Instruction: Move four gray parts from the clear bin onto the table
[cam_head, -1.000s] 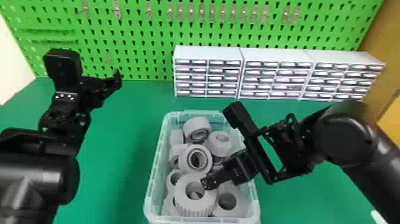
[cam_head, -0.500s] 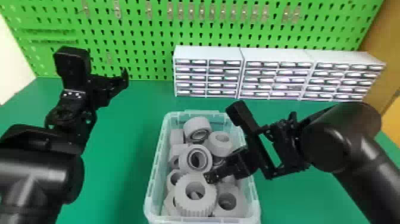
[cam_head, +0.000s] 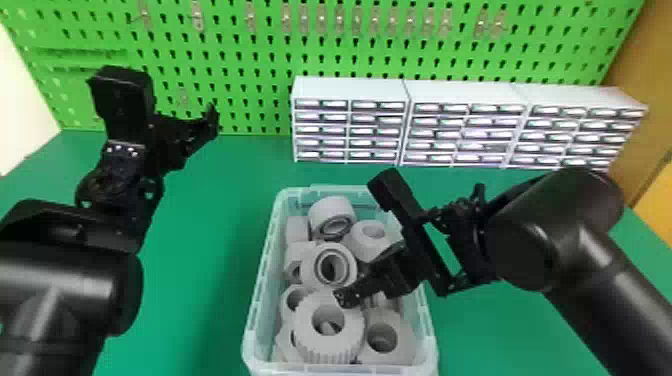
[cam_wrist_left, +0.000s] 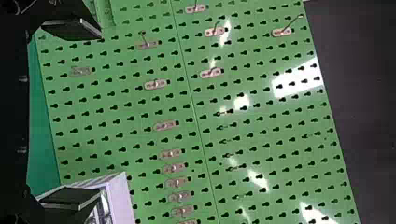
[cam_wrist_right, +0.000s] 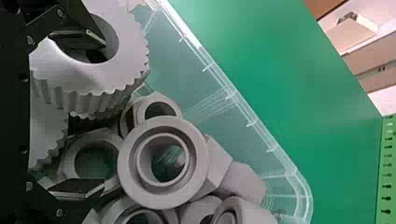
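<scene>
Left gripper (cam_wrist_left: 99, 114) has shifted slightly toward the pegboard (cam_head: 240, 60), fingers apart as on the right gripper (cam_wrist_right: 103, 113), whose one tip is at gray gear's (cam_wrist_right: 130, 56) hole in the clear bin (cam_head: 266, 260), probably for pinching its wall.

The clear bin (cam_wrist_right: 187, 74) is smooth, translucent plastic with a light gloss. The gray parts (cam_wrist_right: 128, 161) have a matt, plastic-like finish. The table (cam_head: 200, 280) surface is smooth. The pegboard (cam_wrist_left: 252, 60) is glossy; its hooks (cam_wrist_left: 155, 84) appear metallic. The right arm (cam_head: 560, 225) has smooth, semi-gloss covers.
</scene>
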